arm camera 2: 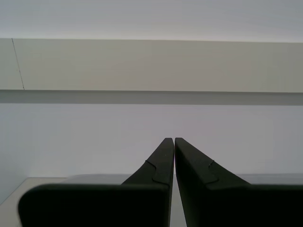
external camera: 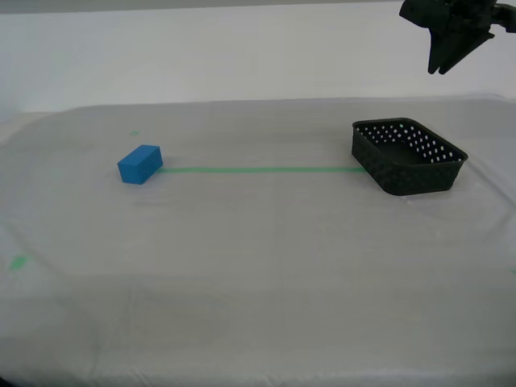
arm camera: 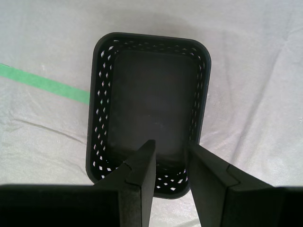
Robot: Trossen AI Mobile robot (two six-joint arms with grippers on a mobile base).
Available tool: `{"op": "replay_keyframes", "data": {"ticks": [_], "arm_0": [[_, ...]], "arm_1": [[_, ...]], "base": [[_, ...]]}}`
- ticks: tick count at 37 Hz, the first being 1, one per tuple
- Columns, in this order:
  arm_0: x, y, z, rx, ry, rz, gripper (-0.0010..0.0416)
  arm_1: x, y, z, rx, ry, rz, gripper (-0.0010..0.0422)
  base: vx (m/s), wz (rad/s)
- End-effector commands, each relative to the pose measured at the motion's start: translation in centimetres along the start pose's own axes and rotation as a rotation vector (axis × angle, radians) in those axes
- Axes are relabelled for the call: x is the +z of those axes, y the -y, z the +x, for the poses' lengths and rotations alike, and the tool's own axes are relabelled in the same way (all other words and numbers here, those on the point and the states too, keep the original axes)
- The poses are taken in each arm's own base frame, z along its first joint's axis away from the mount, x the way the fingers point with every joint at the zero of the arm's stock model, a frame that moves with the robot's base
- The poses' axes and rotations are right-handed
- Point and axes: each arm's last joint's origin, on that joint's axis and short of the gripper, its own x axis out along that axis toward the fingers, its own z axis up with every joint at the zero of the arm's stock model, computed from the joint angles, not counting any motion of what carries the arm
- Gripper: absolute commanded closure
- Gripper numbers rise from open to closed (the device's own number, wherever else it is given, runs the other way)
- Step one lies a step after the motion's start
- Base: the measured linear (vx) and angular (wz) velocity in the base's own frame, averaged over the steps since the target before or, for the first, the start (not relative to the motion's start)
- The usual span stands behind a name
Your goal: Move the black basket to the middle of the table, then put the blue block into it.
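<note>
My first pincer (arm camera: 170, 158) slightly parted, empty, above the black basket (arm camera: 149, 113); second (arm camera 2: 171, 142) closed, empty.

The black basket (external camera: 409, 158), perforated and empty, sits upright at the exterior view's right, on the table's (external camera: 258, 242) pale cloth. The blue block (external camera: 140, 164) lies well apart at the left, on the same green line.

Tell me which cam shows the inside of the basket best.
First wrist view: it looks straight down into the black basket, floor and perforated walls visible, nothing inside. The exterior view shows the basket side-on, floor only partly visible. The second wrist view shows only wall, no basket.
</note>
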Motion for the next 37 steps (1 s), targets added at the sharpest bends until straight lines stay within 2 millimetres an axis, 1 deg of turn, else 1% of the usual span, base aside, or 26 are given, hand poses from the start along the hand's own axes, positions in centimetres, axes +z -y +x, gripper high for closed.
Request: {"op": "replay_keyframes", "data": {"ticks": [1, 6, 13, 17, 23, 29, 37], "arm_0": [[-0.02, -0.03, 0.0, 0.003, -0.002, 0.002, 0.0303], [-0.01, -0.02, 0.0, 0.003, -0.001, 0.001, 0.0257], [0.05, -0.01, 0.0, 0.002, 0.005, -0.006, 0.0163], [0.06, -0.01, 0.0, 0.002, 0.006, -0.06, 0.0108], [0.11, 0.03, 0.0, -0.012, 0.009, -0.066, 0.0048], [0.27, 0.22, -0.01, -0.069, 0.018, -0.068, 0.0015], [0.36, 0.36, -0.02, -0.113, 0.021, -0.066, 0.0013]], "arm_1": [[0.07, 0.0, 0.0, -0.002, 0.006, 0.002, 0.0412], [0.07, 0.01, 0.0, -0.002, 0.006, 0.002, 0.0412], [0.07, 0.01, 0.0, -0.002, 0.006, 0.002, 0.0412], [0.07, 0.01, 0.0, -0.002, 0.006, 0.002, 0.0412], [0.07, 0.01, 0.0, -0.002, 0.006, 0.002, 0.0412], [0.07, 0.01, 0.0, -0.002, 0.006, 0.002, 0.0412], [0.07, 0.0, 0.0, -0.002, 0.006, 0.002, 0.0412]], "base": [[0.0, 0.0], [0.0, 0.0], [0.0, 0.0], [0.0, 0.0], [0.0, 0.0], [0.0, 0.0], [0.0, 0.0]]}}
